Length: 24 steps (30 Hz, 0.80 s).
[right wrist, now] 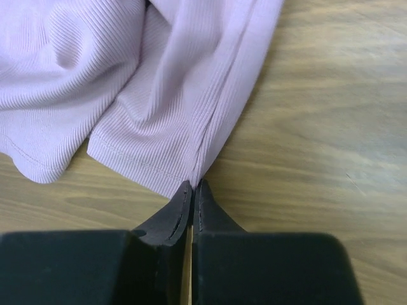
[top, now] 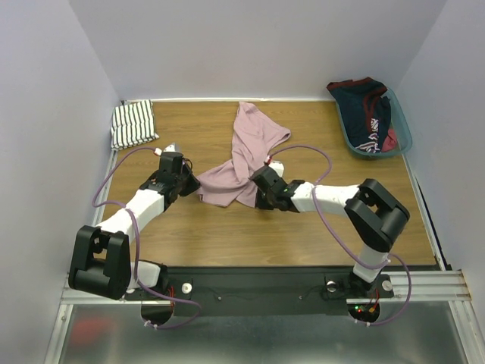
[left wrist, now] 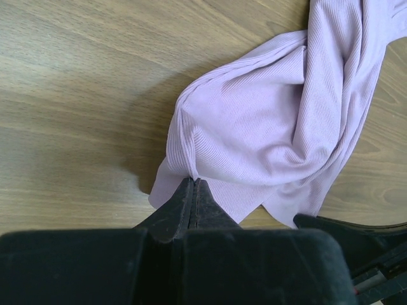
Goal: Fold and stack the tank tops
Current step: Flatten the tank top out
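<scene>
**Bench layout.** The wooden bench carries two tank tops and one basket. The striped top, white with thin black lines, lies folded into a small bundle at the far left corner, well apart from both arms. The pink top lies crumpled near the middle of the bench. It runs from a bunched upper part at the far side down to a wider lower edge between the two arms. The teal basket sits at the far right corner and holds dark navy-and-red clothing.

**Left tool.** The left tool sits low over the bench at the lower left edge of the pink top. In the left wrist view the two fingers meet at the tips, closed on a pinch of ribbed pink cloth. The cloth rises into a small ridge at the pinch and spreads away to the upper right across the bench.

**Right tool.** The right tool sits at the lower right edge of the same top. In the right wrist view its fingers are pressed together on the hemmed corner, where the stitched lower hem meets a long folded side edge. The remaining cloth lies slack on the wood to the upper left.

**Condition of the cloth.** Between the two pinch points the pink top is wrinkled and twisted, not flat.
</scene>
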{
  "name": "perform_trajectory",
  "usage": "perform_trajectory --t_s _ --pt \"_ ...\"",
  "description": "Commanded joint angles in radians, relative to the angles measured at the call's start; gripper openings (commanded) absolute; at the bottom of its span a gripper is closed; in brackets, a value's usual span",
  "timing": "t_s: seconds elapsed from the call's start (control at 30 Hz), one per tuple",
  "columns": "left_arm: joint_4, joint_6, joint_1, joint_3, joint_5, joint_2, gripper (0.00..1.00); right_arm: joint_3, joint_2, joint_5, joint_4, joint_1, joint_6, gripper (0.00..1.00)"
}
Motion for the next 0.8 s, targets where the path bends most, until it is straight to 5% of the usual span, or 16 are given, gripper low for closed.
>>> perform_trajectory --t_s 0.0,0.4,0.77 --pt "0.022 0.000 0.005 0.027 0.022 -0.034 0.00 -0.043 -0.126 0.054 0.012 0.001 -0.002 0.00" --pt "-0.053 0.031 0.005 0.174 0.111 -0.176 0.00 0.036 -0.568 0.124 -0.164 -0.098 -0.123 0.00" --pt "-0.117 -0.005 0.005 0.458 0.124 -0.282 0.00 0.314 -0.668 0.216 -0.261 -0.181 -0.263 0.00"
